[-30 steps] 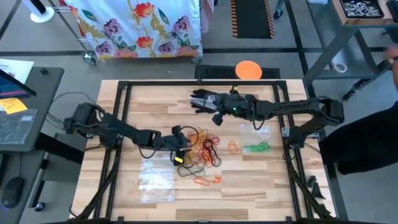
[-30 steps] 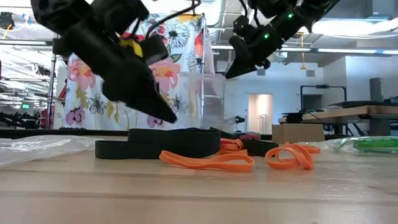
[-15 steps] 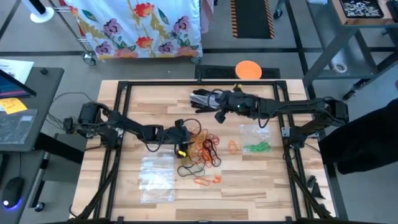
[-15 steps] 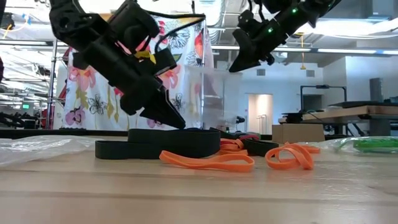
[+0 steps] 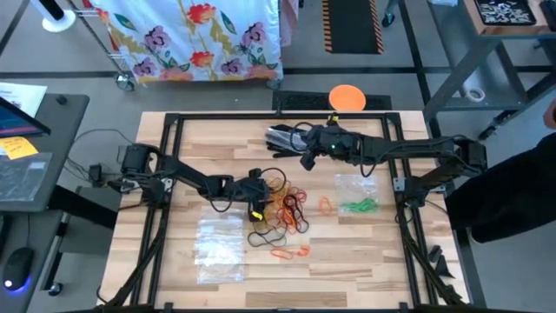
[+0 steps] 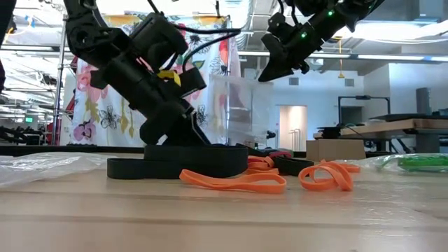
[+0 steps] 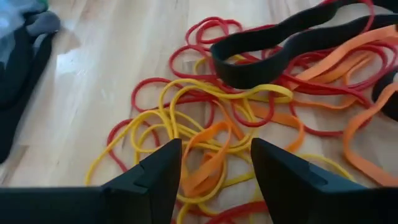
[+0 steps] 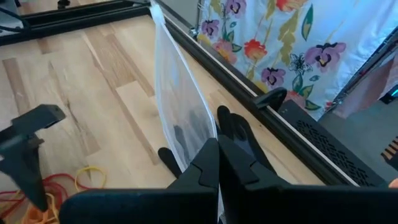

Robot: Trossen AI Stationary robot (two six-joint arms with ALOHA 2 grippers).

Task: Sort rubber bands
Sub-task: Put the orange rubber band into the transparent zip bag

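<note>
A loose pile of rubber bands (image 5: 285, 207) in red, yellow, orange and black lies mid-table; wide black (image 6: 178, 166) and orange (image 6: 234, 182) ones lie nearest the front. My left gripper (image 5: 258, 193) is open, low over the pile's left side, its fingers (image 7: 155, 174) on either side of an orange band (image 7: 208, 158); I cannot tell whether they touch it. My right gripper (image 5: 304, 159) is raised over the far middle, shut on a clear plastic bag (image 6: 238, 105). A black glove (image 5: 282, 137) lies on the table beneath it. My right gripper pinches the clear bag's upper edge (image 8: 208, 144) between its two shut fingers, coming from the table's right and slanting down. The bag hangs below the fingers as a flat sheet (image 8: 180, 93). Whether its lower end reaches the table, I cannot tell.
A clear bag holding green bands (image 5: 358, 200) lies at the right. Flat clear bags (image 5: 219, 248) lie at the near left. Black metal frame rails (image 5: 174, 130) border the table. An orange disc (image 5: 347, 97) sits beyond the far edge.
My left gripper has moved toward the table's far edge and a little to the right, sinking down onto the left side of the band pile, still open.
</note>
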